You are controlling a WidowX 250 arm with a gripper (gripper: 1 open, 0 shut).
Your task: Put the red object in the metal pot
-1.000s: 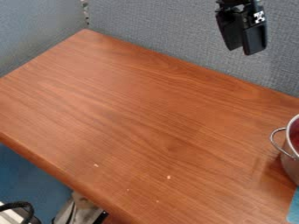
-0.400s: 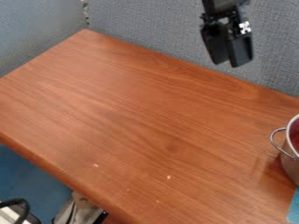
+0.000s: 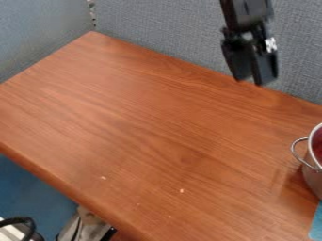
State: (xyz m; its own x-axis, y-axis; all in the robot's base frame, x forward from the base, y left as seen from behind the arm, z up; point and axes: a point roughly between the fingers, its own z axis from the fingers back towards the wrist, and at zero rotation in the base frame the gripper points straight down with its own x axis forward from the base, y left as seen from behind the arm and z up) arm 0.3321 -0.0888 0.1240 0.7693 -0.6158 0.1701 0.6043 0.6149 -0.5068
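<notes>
Camera view is showing a reddish-brown wooden table (image 3: 138,122) with a smooth, streaked grain, lying diagonally so that one corner is pointing toward the upper left. Its near edge is running from the left side down toward the bottom, with a blue surface showing below it. Behind the table a grey textured wall (image 3: 151,28) is standing. Most of the wood is lying bare, giving wide room between the pot and the table's left corner.

The metal pot (image 3: 307,162) is sitting at the table's far right, cut off by the frame; only part of its thin, shiny, rounded rim and straight steel wall is showing. Inside the pot, against its rim, the red object (image 3: 317,141) is lying, seen only as a dark red patch, so its shape and long axis cannot be told.

The tool (image 3: 255,64), dark and blocky, is hanging up and left of the pot, well apart from it, above the table's back edge. Its jaws are standing close together and gripping nothing.
</notes>
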